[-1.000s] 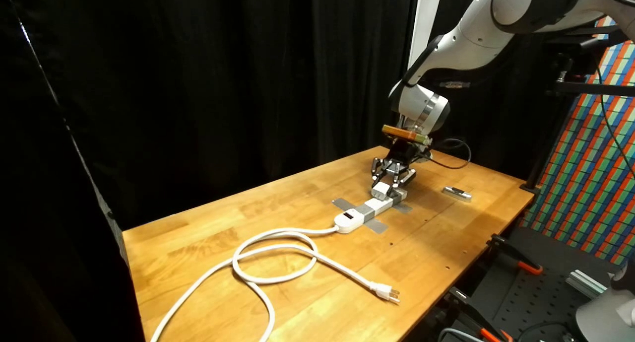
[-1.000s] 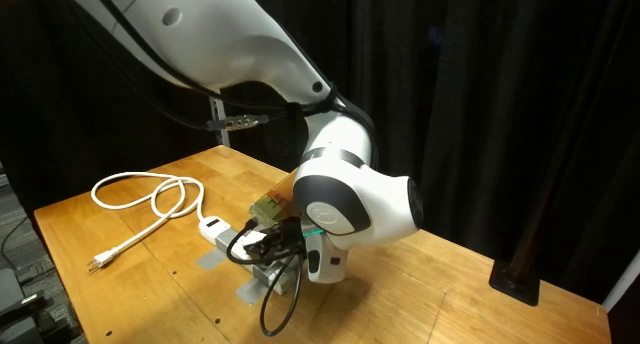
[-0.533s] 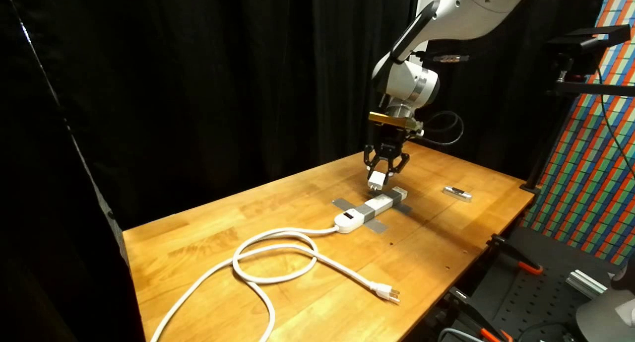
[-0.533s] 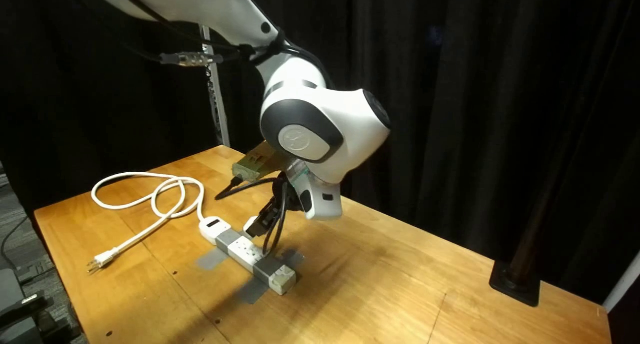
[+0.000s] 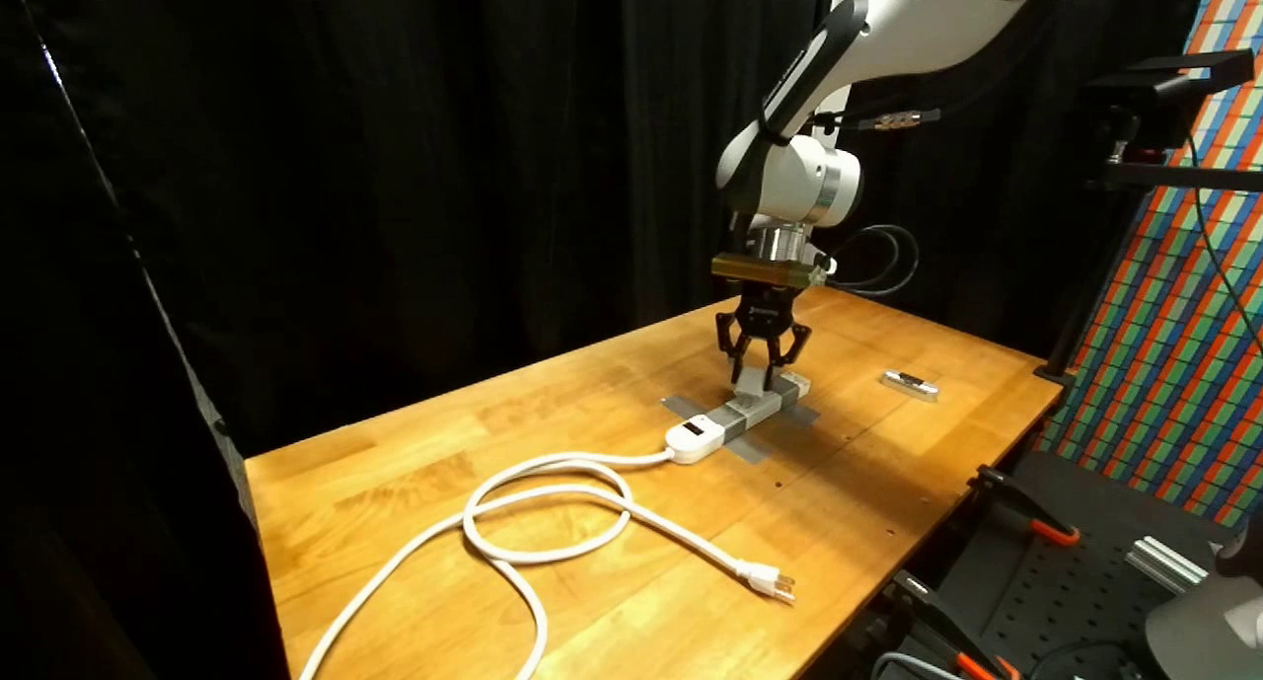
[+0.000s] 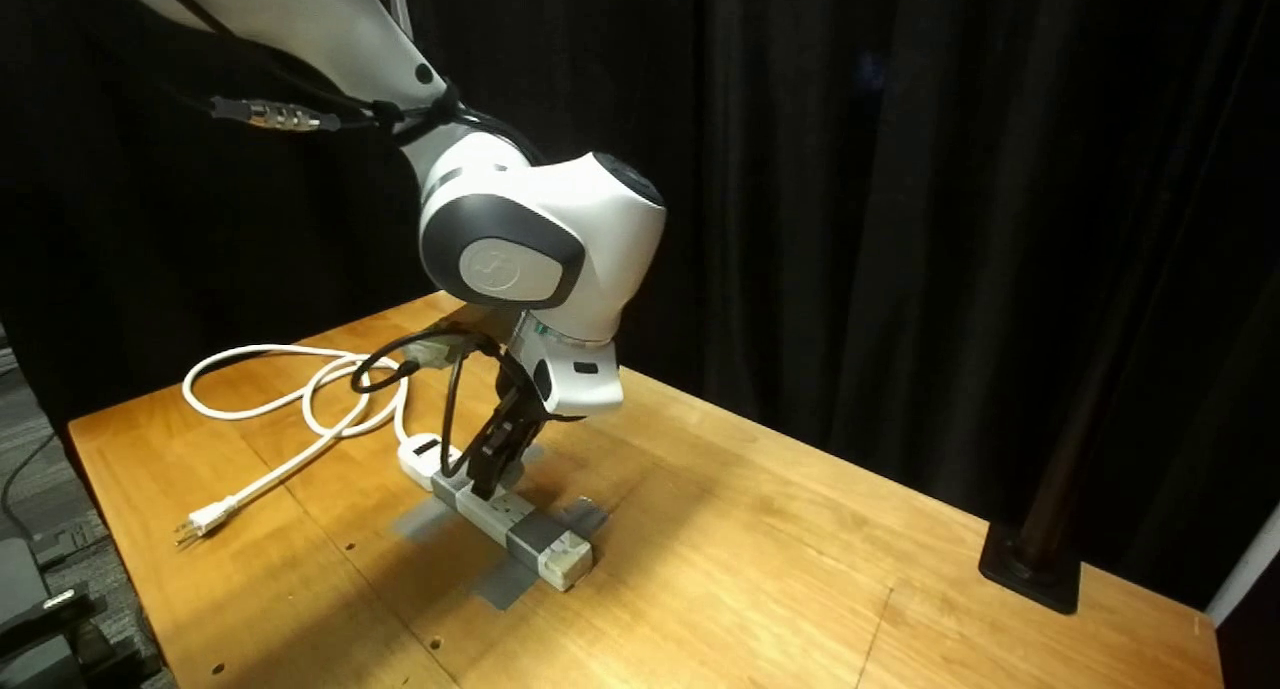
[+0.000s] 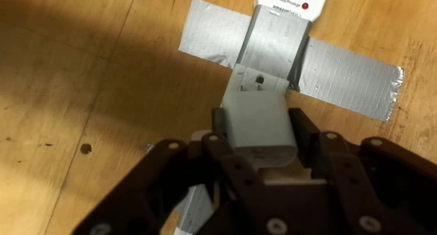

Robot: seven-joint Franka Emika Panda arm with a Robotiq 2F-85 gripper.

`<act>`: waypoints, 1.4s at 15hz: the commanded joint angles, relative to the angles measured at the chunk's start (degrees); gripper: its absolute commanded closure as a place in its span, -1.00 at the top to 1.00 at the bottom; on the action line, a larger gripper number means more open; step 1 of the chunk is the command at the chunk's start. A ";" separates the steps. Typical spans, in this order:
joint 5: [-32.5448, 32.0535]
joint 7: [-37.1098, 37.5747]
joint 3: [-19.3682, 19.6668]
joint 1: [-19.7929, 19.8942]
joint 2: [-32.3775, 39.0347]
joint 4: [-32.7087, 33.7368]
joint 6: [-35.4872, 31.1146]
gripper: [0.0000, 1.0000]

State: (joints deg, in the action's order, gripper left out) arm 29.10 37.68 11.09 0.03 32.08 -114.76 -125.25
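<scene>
A small white charger block (image 7: 259,119) sits between the black fingers of my gripper (image 5: 753,378), which is shut on its two sides. Beneath it, the white power strip (image 5: 695,438) is taped to the wooden table. In the wrist view, an outlet's round hole (image 7: 259,79) shows just ahead of the block. The block's prongs are hidden, so I cannot tell whether they are in the outlet. In an exterior view, my fingers (image 6: 487,474) reach down to the middle of the strip (image 6: 567,559), largely covering the block.
The strip's white cord (image 5: 553,557) lies looped on the table, ending in a three-prong plug (image 5: 765,578). A small silver and black object (image 5: 910,385) lies beyond the strip. Grey tape (image 7: 351,79) crosses the strip. Clamps (image 5: 1026,507) grip the table edge. A dark post base (image 6: 1030,566) stands on the table.
The tilted gripper first rose off the strip with the block, its prongs showing. It has since come back down, more upright, nearer the strip's cord end, still holding the block.
</scene>
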 commanded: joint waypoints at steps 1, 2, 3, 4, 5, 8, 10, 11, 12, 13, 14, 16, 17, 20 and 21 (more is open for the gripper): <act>-0.77 1.45 -1.98 0.01 -4.99 -6.10 -5.61 -0.55; -0.74 1.41 -2.38 -0.01 -5.51 -7.18 -7.03 -0.55; -0.65 1.21 -2.75 -0.07 -6.05 -8.42 -9.02 -0.55; -0.65 1.11 -3.03 -0.08 -6.53 -9.43 -10.56 -0.55; -0.90 1.32 -3.14 -0.30 -7.11 -10.45 -12.47 -0.55; -2.79 2.28 -2.99 -1.66 -9.63 -14.27 -19.29 -0.55; -4.61 3.15 -2.87 -2.72 -11.05 -16.56 -23.96 -0.55; -5.67 4.06 -2.76 -3.31 -11.55 -17.59 -26.07 -0.55; -6.90 5.12 -2.60 -4.00 -11.98 -18.61 -28.23 -0.55; -7.99 6.17 -2.46 -4.53 -12.21 -19.43 -29.79 -0.55; -9.43 7.64 -2.09 -5.25 -12.29 -20.15 -31.24 -0.55; -12.33 11.77 -1.04 -6.80 -12.14 -21.23 -32.94 -0.55; -13.63 13.69 -0.63 -7.42 -12.16 -21.69 -33.52 -0.55; -17.39 20.28 0.87 -9.21 -12.19 -22.32 -33.41 -0.55; -18.60 22.77 1.38 -9.87 -12.25 -22.50 -32.99 -0.55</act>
State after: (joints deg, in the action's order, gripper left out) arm 14.29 53.83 10.39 -7.46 21.38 -134.70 -157.37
